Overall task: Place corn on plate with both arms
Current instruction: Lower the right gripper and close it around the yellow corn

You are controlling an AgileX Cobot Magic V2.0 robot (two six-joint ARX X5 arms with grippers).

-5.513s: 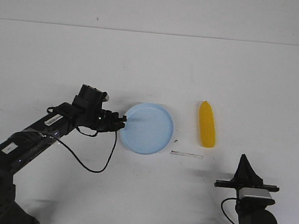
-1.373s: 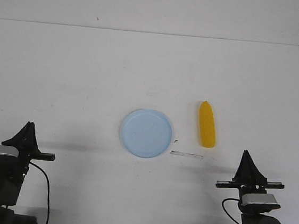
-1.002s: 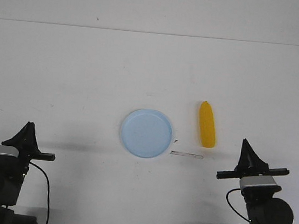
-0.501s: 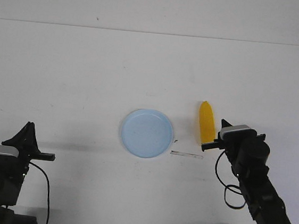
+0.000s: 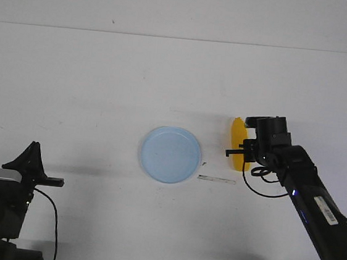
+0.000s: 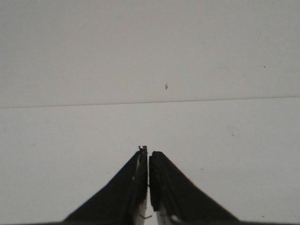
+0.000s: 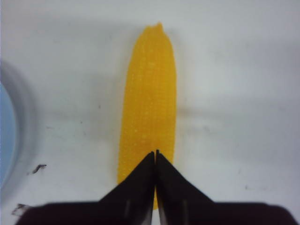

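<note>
The yellow corn [image 5: 237, 138] lies on the white table, right of the pale blue plate [image 5: 170, 154], its tapered end pointing away from me. My right gripper [image 5: 243, 155] hovers over the corn's near half and hides part of it. In the right wrist view the shut jaws [image 7: 155, 153] sit above the cob [image 7: 150, 93] without holding it, and the plate's rim [image 7: 5, 126] shows at the edge. My left gripper [image 5: 32, 147] rests at the near left, far from the plate. It is shut and empty in its wrist view [image 6: 148, 151].
A thin pale strip [image 5: 216, 180] lies on the table just in front of the gap between plate and corn. Small dark specks [image 7: 38, 168] mark the table near the plate. The table's far edge [image 5: 183, 39] runs across the back.
My left arm let go of the plate's rim and drew back to the near left. My right arm left its rest and reached forward over the corn.
</note>
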